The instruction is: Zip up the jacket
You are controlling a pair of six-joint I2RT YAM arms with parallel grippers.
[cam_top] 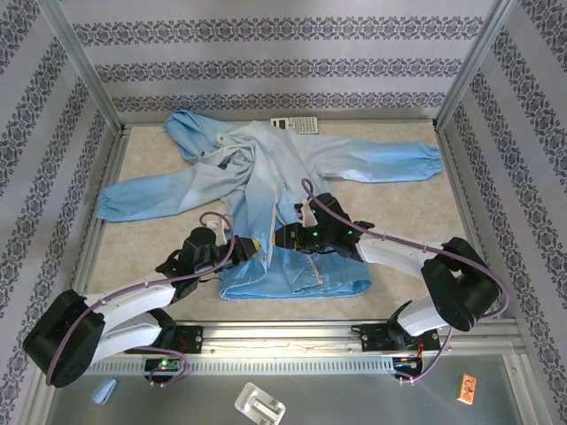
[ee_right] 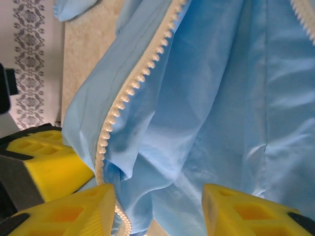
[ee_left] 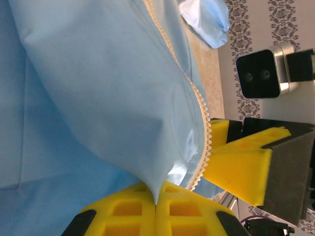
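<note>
The left tool (ee_left: 155, 197) pinches the light-blue jacket (cam_top: 266, 173) near its hem beside the zipper strip (ee_left: 199, 105), the right tool (ee_right: 158, 196) stands spread around fabric just opposite, the jacket sprawled across the worktop (cam_top: 151, 252).

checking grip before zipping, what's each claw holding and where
The left claw is shut on the jacket, pinching a fabric fold beside its zipper teeth. The right claw is open, holding nothing.
</note>
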